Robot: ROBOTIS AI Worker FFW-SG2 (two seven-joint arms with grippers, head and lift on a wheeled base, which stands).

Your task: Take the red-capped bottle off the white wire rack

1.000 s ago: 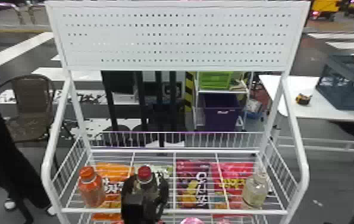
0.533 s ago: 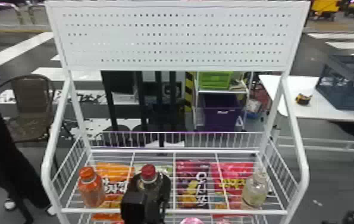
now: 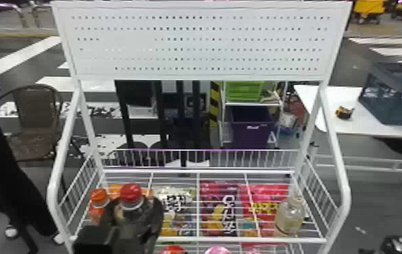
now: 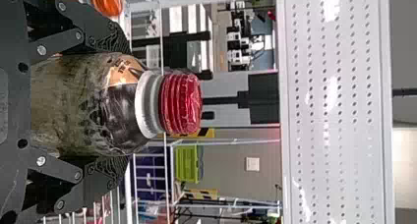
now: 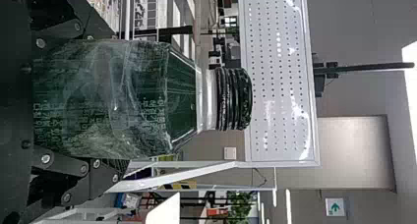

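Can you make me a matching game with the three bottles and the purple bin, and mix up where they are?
1. Red-capped bottle
2. Black-capped bottle
3. Orange-capped bottle
4. Purple bin

A. Behind the rack
B. In the right gripper
C. At the rack's left end
D. In the left gripper

Pairs: 1-D, 2-B, 3-C, 4-A

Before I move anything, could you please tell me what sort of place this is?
Probably an indoor demonstration area: a white wire rack displays snack packets, broad white floor stripes resemble a crosswalk, and a green arrow sign sits beyond.
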